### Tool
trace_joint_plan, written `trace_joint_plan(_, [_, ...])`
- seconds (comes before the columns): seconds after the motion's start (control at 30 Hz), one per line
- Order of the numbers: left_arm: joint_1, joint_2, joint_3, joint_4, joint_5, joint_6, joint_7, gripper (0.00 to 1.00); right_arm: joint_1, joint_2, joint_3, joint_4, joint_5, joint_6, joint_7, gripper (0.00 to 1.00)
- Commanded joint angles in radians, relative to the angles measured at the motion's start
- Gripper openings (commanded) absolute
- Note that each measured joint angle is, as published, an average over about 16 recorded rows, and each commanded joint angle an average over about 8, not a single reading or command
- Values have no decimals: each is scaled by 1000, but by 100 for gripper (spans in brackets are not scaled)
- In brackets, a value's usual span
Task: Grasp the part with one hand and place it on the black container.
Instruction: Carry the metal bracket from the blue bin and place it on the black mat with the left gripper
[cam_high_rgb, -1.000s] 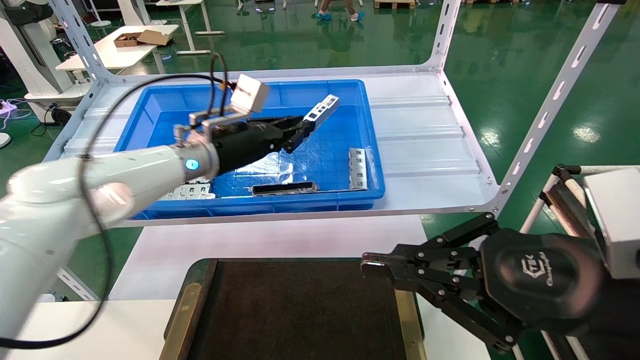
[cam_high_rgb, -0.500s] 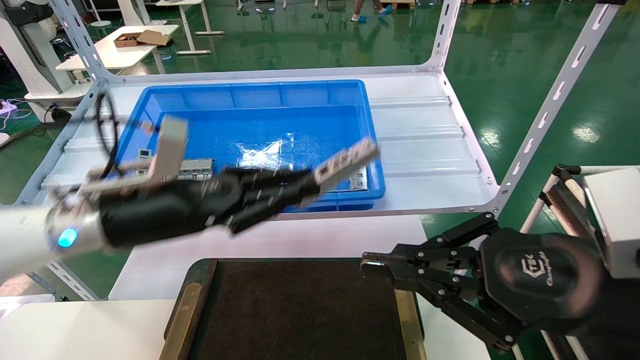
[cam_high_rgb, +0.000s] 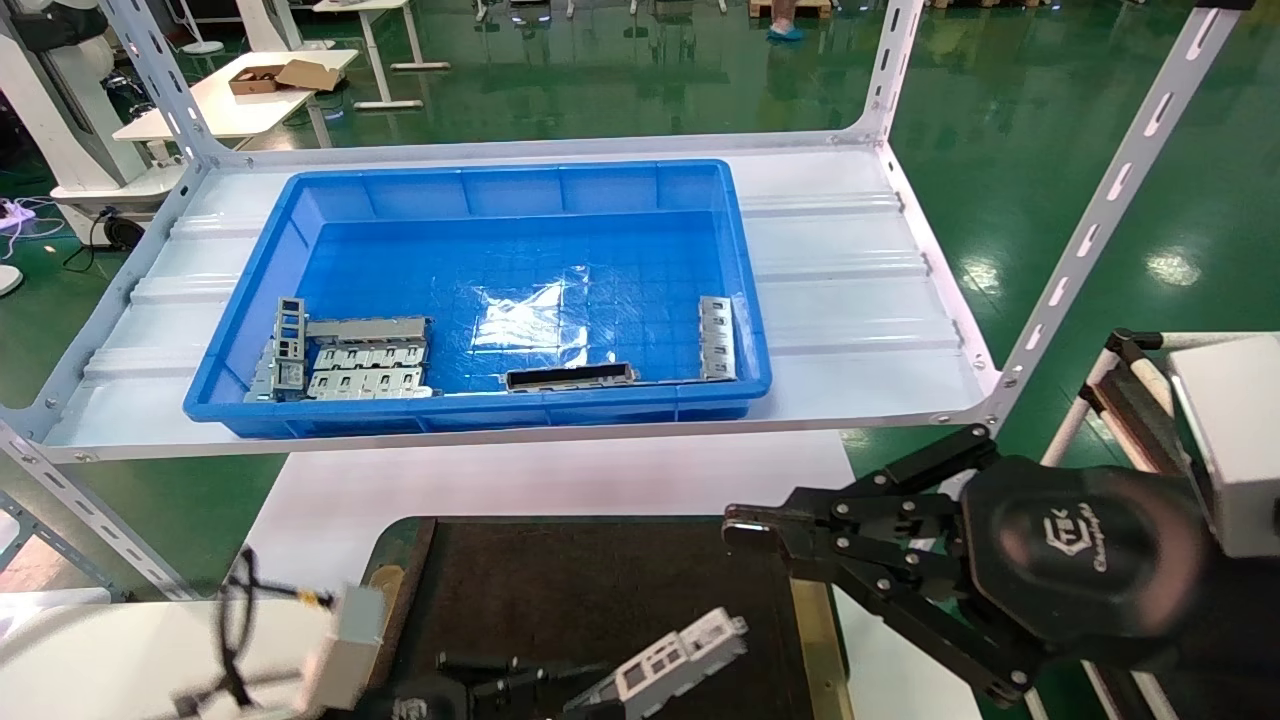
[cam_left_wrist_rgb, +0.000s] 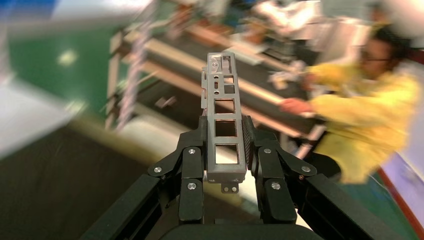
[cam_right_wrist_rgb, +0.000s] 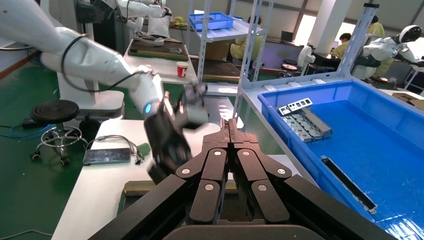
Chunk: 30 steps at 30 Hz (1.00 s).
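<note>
My left gripper, black on a white arm, is shut on the part, a slim silver-grey bar with rectangular windows. It holds the part tilted, just above the near end of the black container, a flat dark tray with brass strips. In the left wrist view the part stands clamped between the two fingers, with the gripper over the dark tray. My right gripper is shut and empty, parked at the tray's right edge; it also shows in the right wrist view.
A big blue bin sits on the white shelf behind the tray. It holds grey slotted plates at its left, a dark narrow channel piece and another silver bar at its right. Slanted shelf posts flank the bin.
My left gripper has carried the part out of the blue bin, toward me and down, and now holds it over the near end of the black tray. The right gripper has not moved.
</note>
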<state>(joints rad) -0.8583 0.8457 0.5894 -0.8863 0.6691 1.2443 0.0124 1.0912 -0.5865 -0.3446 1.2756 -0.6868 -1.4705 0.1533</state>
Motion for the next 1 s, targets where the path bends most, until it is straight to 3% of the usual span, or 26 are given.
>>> trace_joint_plan(0.03, [81,-6,-3,-42,-6,-89,-2,0,0,0,0,0,0,0,0,0])
trace_joint_plan(0.23, [193,85,-17,-86,-6,-402,-10,0,0,0,0,0,0,0,0,0])
trace_joint_plan(0.47, [209,225,-29,-46,-13,-639,-18,0,0,0,0,0,0,0,0,0])
trace_joint_plan(0.7, [191,319,-46,8,-19,-772,-9,0,0,0,0,0,0,0,0,0])
trace_joint_plan(1.0, [194,380,-82,37,-38,-873,3,0,0,0,-1,0,0,0,0,0])
